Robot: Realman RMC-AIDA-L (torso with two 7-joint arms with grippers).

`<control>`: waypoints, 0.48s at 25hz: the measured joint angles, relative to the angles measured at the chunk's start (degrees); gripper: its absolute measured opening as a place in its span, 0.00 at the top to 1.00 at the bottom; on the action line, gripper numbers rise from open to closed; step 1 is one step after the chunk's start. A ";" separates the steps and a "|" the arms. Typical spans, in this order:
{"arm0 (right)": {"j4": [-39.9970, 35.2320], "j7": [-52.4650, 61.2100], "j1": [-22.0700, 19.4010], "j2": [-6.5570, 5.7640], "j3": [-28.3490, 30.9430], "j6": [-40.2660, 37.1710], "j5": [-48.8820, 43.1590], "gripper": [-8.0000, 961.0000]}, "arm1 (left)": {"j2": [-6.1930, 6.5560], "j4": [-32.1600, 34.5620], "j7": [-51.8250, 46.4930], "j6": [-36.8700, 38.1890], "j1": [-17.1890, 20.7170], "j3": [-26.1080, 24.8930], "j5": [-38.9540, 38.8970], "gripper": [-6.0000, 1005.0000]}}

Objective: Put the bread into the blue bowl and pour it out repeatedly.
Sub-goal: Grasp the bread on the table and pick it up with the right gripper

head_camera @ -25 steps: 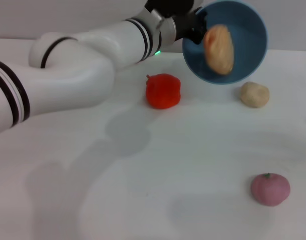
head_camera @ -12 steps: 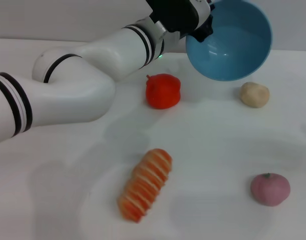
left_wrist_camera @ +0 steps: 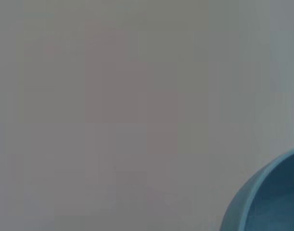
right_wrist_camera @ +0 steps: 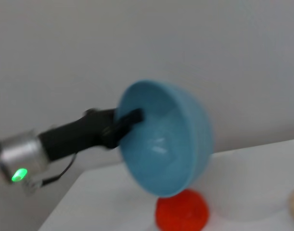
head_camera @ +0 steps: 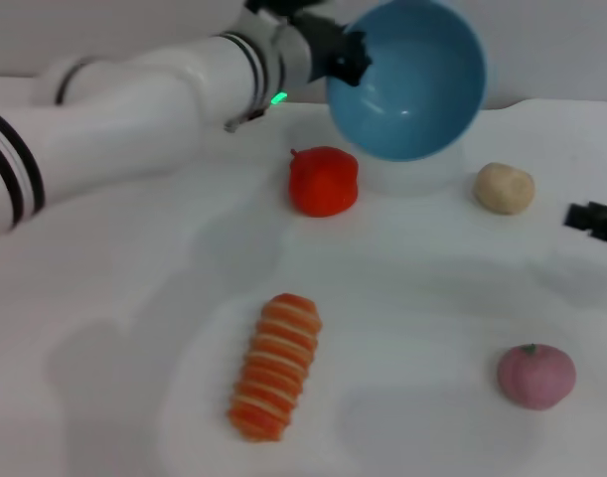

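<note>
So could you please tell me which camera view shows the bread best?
The head view: the bread lies striped side up, whole and unobstructed, on the table at the near edge. The left wrist view shows only a wall and a sliver of the blue bowl; the right wrist view shows the bowl, not the bread.

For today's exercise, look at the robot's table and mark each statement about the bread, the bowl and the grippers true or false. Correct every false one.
1. The bread lies on the table, outside the blue bowl. True.
2. The blue bowl stands upright on the table. False: the left gripper holds it by the rim, lifted and tipped on its side.
3. The blue bowl is empty. True.
4. The right gripper holds the bread. False: it only shows at the table's right edge, far from the bread.
5. The red pepper-like thing sits between the bread and the blue bowl. True.
</note>
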 joint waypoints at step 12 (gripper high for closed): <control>-8.84 2.41 12.94 0.15 -21.85 -0.66 -14.88 0.50 | 0.74 0.40 -1.27 30.86 -0.56 -22.12 -0.13 1.00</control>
